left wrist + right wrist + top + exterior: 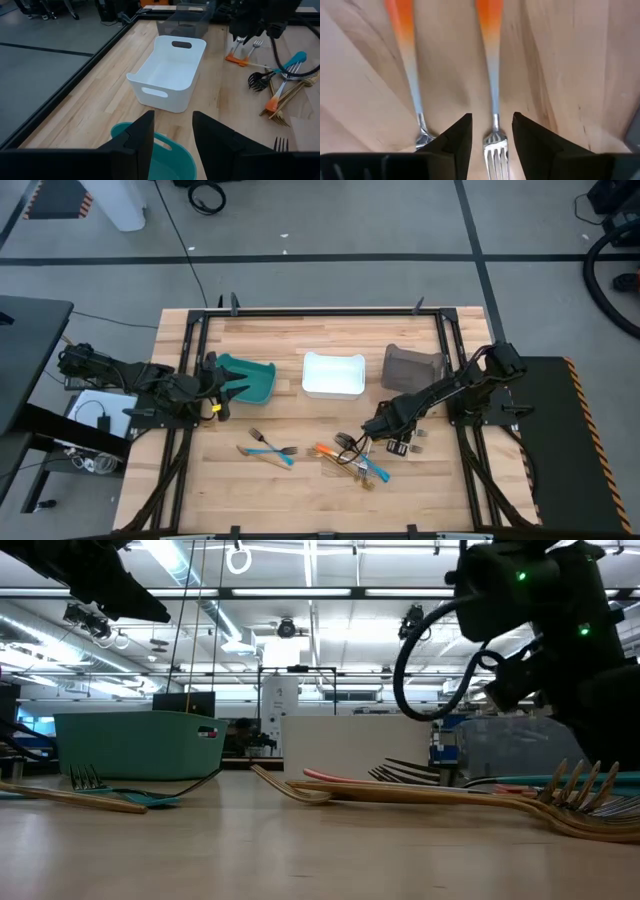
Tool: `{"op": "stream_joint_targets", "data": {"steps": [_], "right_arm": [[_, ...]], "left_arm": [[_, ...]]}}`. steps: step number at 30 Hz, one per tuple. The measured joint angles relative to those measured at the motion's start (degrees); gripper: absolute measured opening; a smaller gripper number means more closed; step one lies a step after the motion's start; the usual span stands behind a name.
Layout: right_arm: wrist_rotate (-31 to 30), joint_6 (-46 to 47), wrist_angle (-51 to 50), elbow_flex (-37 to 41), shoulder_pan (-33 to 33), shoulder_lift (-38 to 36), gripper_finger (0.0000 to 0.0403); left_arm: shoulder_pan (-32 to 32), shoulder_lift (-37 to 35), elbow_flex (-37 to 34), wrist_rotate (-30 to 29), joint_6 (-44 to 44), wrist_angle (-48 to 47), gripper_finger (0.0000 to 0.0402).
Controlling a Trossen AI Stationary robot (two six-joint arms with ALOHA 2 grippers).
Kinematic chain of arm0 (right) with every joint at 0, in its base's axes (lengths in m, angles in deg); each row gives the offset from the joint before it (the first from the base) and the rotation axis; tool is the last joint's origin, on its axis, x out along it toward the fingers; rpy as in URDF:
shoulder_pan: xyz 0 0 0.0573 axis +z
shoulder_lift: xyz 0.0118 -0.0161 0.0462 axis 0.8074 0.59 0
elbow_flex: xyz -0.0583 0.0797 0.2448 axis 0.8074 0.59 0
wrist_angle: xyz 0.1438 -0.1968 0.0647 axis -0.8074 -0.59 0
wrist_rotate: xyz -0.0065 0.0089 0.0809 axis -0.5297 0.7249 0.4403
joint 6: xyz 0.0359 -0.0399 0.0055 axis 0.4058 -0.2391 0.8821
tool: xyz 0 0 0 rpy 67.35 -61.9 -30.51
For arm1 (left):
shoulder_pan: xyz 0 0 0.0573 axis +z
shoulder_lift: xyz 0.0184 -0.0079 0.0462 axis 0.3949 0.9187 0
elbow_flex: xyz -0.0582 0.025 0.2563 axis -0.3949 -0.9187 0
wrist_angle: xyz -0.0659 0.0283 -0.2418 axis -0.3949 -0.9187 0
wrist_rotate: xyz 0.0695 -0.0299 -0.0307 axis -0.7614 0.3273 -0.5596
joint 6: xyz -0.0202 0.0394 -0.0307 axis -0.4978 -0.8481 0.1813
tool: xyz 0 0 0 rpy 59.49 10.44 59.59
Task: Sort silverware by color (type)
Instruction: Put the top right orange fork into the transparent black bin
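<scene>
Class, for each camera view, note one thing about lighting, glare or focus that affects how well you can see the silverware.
High view: even light, faint shadows under the silverware. Low view: bright ceiling lights behind leave the right gripper a dark silhouette; nearest gold fork is blurred. Right wrist view: two orange-handled forks look soft, close to the lens.

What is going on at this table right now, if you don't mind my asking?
The robot is sorting silverware. Its right hand is open low over two orange-handled forks on the table. The left hand, also open, waits above the teal bin. More utensils lie loose on the wood; the white bin looks empty.
</scene>
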Motion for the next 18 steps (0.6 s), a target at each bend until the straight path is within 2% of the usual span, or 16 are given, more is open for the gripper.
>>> {"op": "stream_joint_targets", "data": {"steps": [10, 18], "right_arm": [[0.0, 1.2, 4.1, 4.2, 0.4, -0.4, 0.0134], [2.4, -2.7, 5.6, 5.2, -1.2, -0.4, 0.0088]], "left_arm": [[0.0, 0.0, 0.0, 0.0, 0.0, 0.0, 0.0142], [0.0, 0.0, 0.0, 0.0, -0.1, 0.0, 0.0142]]}}
